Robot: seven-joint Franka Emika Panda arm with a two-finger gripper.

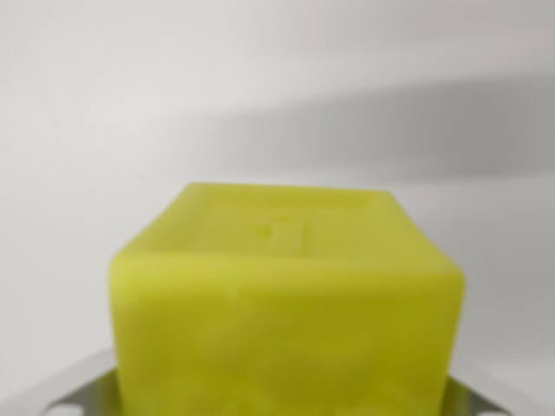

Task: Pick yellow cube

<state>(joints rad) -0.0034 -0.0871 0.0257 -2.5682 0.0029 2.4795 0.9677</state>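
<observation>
The yellow cube fills the lower middle of the wrist view, very close to the camera and blurred. Its top face has a small raised mark. Grey metal parts of my gripper show at both bottom corners, pressed against the cube's left and right sides, with a yellow reflection on them. The cube hides the fingertips. It sits squarely between the gripper's two sides and looks held.
Behind the cube is a plain white surface. A broad soft shadow band runs across its upper right. Nothing else is in view.
</observation>
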